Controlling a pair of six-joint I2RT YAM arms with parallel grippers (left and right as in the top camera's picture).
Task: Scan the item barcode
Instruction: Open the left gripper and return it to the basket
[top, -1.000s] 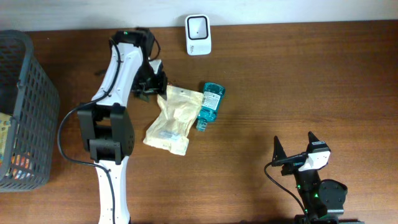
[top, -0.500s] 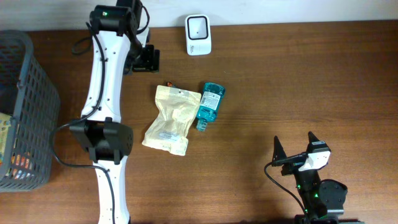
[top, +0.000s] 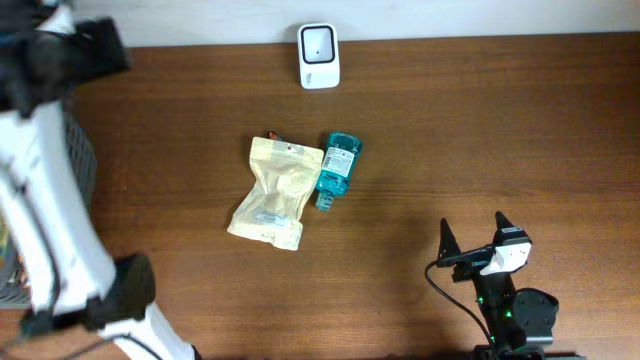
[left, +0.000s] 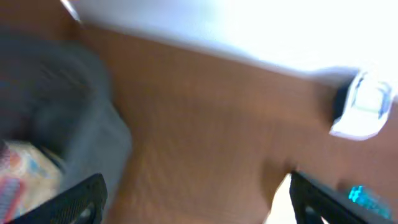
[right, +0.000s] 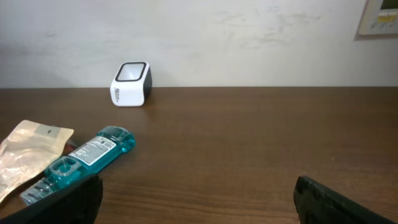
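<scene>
The left end effector (left: 196, 199) is seen spread wide, nothing gripped, though blurred; the right end effector (top: 475, 243) is likewise parted wide, touching nothing.

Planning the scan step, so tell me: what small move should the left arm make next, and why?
Probably lower the left gripper into the basket toward the item inside: its jaws are open and empty facing it, while pouch and bottle lie on the table.
</scene>
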